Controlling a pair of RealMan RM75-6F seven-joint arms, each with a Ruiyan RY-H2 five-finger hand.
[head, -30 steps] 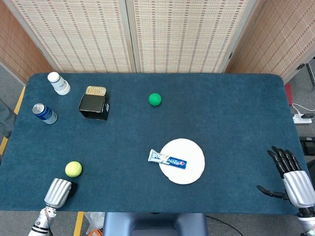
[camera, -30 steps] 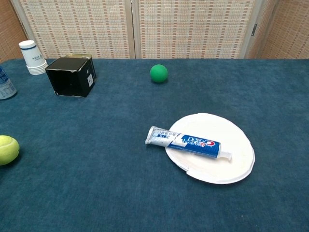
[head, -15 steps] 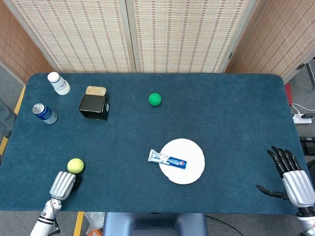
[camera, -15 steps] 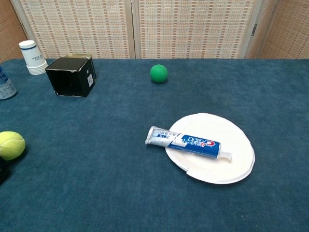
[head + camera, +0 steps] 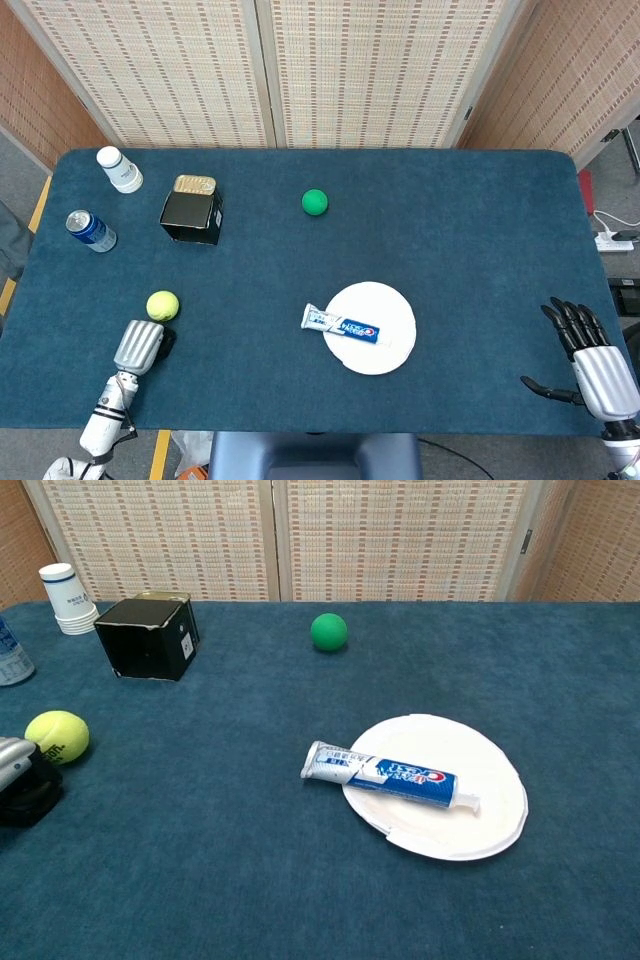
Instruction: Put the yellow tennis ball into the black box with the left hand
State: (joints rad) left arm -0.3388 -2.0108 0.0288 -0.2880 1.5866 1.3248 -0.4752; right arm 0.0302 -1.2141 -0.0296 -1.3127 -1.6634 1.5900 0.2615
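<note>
The yellow tennis ball point(image 5: 162, 305) point(image 5: 57, 736) lies on the blue table near the left front. My left hand point(image 5: 141, 347) point(image 5: 20, 780) is right behind it, its far edge at the ball. Its dark fingers are curled in under the silver back, and none of them wraps the ball. The black box point(image 5: 192, 216) point(image 5: 148, 638) stands at the far left, well beyond the ball. My right hand point(image 5: 594, 362) hovers at the front right corner with its fingers spread and nothing in it.
A white cup stack point(image 5: 119, 169) and a blue can point(image 5: 91, 231) stand left of the box. A green ball point(image 5: 315, 202) lies mid-table at the back. A white plate point(image 5: 393, 352) with a toothpaste tube point(image 5: 342, 324) sits centre front.
My left hand has moved forward over the table, away from the front edge. The tennis ball has moved ahead of it toward the box. The right hand has stayed still.
</note>
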